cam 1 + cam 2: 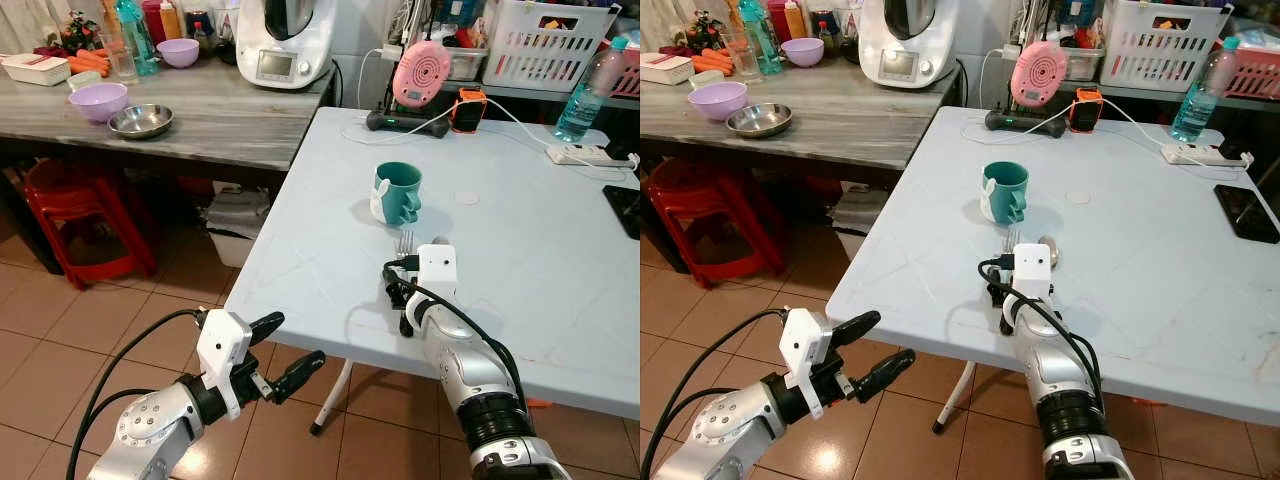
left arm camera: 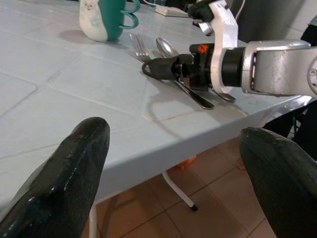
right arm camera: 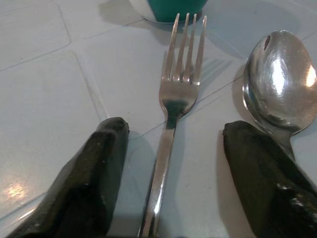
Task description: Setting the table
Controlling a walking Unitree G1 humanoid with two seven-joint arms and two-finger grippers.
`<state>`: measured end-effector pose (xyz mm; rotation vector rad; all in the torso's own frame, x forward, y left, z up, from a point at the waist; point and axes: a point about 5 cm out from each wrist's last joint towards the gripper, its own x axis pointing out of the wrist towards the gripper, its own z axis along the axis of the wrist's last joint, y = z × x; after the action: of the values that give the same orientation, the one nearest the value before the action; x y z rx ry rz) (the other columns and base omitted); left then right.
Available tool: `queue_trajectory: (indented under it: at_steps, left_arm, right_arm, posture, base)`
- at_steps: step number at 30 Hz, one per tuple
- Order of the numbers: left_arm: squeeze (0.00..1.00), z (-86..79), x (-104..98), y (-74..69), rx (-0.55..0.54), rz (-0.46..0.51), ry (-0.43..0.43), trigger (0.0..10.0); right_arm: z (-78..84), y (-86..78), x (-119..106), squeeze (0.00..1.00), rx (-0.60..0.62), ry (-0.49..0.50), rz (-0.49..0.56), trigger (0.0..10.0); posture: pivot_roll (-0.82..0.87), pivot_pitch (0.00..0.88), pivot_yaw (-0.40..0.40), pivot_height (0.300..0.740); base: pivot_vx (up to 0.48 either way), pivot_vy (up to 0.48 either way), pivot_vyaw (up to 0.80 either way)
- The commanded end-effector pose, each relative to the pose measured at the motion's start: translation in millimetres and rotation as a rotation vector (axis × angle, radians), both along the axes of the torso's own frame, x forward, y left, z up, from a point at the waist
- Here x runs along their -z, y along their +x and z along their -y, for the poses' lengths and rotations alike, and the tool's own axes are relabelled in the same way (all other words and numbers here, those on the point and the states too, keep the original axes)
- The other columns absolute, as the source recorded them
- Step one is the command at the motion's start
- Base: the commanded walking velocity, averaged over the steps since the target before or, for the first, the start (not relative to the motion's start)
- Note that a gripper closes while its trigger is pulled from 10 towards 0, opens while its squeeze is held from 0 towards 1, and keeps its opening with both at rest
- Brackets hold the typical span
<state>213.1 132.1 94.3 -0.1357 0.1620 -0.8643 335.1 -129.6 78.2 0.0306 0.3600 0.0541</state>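
A teal mug [image 1: 397, 192] stands on the pale blue table [image 1: 520, 260]. Just in front of it a fork [image 3: 173, 99] and a spoon [image 3: 277, 79] lie side by side, handles toward me. My right gripper [image 3: 176, 131] rests low on the table, open, its two black fingers either side of the fork's handle. The spoon's neck lies beside one finger [image 3: 267, 178]. From the head view the right gripper [image 1: 400, 275] sits near the table's front edge. My left gripper [image 1: 295, 340] hangs open with nothing in it, above and in front of that edge.
A wooden counter [image 1: 220, 120] to the left carries purple bowls [image 1: 98, 100], a steel bowl [image 1: 140, 121] and a kitchen machine [image 1: 285, 40]. Red stools [image 1: 85, 215] stand beneath it. A bottle [image 1: 585, 90], power strip [image 1: 585, 155], cables and a phone [image 1: 625, 210] occupy the table's far side.
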Motion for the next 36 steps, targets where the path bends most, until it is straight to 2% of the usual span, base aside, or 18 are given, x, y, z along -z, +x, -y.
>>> queue_trajectory:
  at_steps: [1, 36]
  left_arm:
    - [0.00, 0.2, -2.1, -1.0, 0.015, 0.008, 0.007, 10.0]
    - [0.00, -5.4, 0.8, -1.2, 0.073, 0.020, 0.029, 10.0]
  right_arm:
    - [-7.6, -0.2, 3.9, 0.00, -0.034, 0.003, -0.025, 0.0]
    - [-15.3, -10.0, 21.4, 0.00, -0.005, 0.089, -0.092, 0.0]
  posture:
    - [-0.01, 0.030, -0.011, 0.740]
    - [0.00, 0.030, 0.001, 0.740]
  base:
    - [0.000, 0.000, 0.00]
    - [0.000, 0.000, 0.00]
